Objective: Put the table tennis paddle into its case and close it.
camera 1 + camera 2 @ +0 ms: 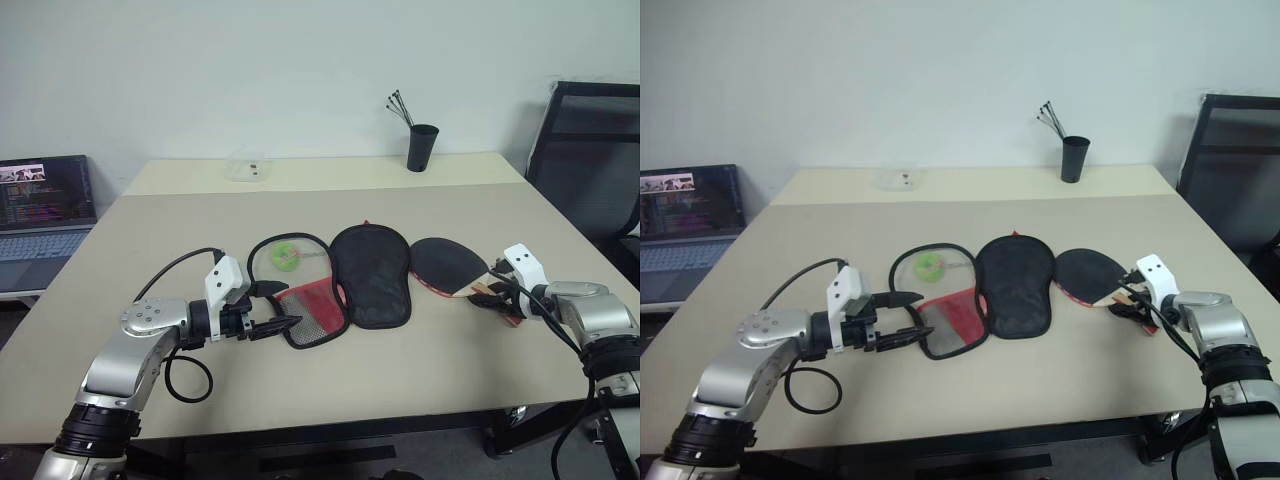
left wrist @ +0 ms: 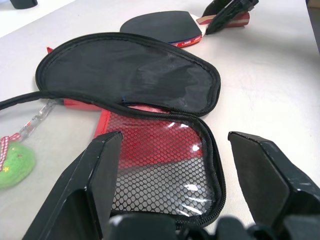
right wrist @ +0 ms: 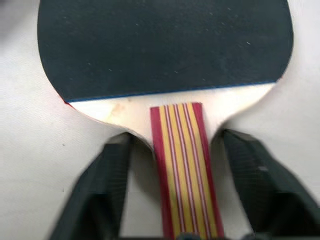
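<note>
Beige table (image 1: 420, 380), with all items resting on top. Case (image 1: 370, 272) lying unzipped and spread flat at table centre: black flap uppermost, red mesh panel (image 1: 312, 312) toward the left gripper, green zip pull (image 1: 285, 256) inside the looped zipper edge. Paddle (image 1: 445, 262) flat on the table just beside the case, on its right, black face up, handle (image 3: 186, 170) pointing toward the right gripper. Left gripper (image 1: 272, 312) open, fingers spread either side of the mesh panel's corner, nothing held. Right gripper (image 3: 175, 195) partly closed, fingers (image 3: 95, 195) straddling the handle with gaps on both sides; no firm grip visible.
</note>
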